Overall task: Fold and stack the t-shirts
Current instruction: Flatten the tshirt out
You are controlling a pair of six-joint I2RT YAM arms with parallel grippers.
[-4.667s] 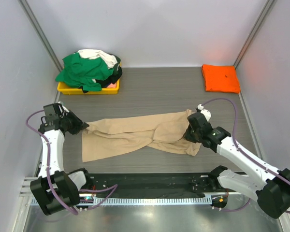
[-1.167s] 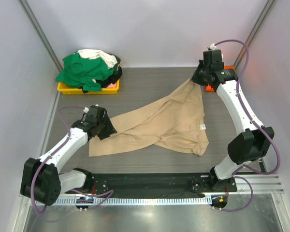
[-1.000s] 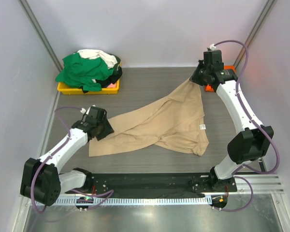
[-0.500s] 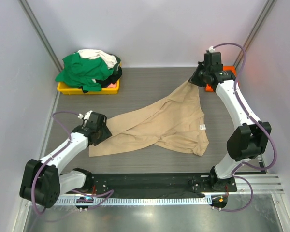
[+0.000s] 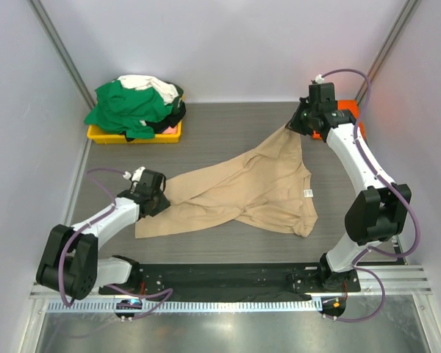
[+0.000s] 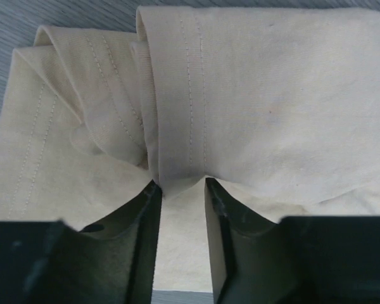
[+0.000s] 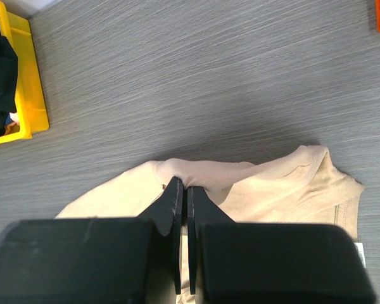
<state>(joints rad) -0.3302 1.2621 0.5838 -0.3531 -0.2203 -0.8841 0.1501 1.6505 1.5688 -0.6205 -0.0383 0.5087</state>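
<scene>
Spreading the tan t-shirt (image 5: 242, 193) flat looks to be the step in hand, before any fold is made. It lies crumpled on the table (image 5: 228, 132), mid-scene, with its long axis running on a diagonal from near left to far right. The double-stitched hem is bunched at the near-left end, and the ribbed neck with its small label sits toward the right, so the shirt points roughly rightward.

The right gripper (image 7: 182, 183) has its jaws pressed together on a peak of tan cloth at the far-right tip. It is lifted well off the table, just beside the folded orange t-shirt (image 5: 348, 112). Whether that peak is a sleeve or a shoulder I cannot tell.

The left gripper (image 6: 180, 187) sits low at the near-left end with its jaws partly apart. A ridge of folded hem reaches just between the tips, and a firm grip is not evident.

My judgement is that the next move calls for the left jaws to clamp that hem. Both arms can then draw apart along the diagonal to tension the cloth and lay it smooth.

The remaining t-shirts (image 5: 128, 107) are heaped in the yellow tray (image 5: 103, 135) at the far left.
</scene>
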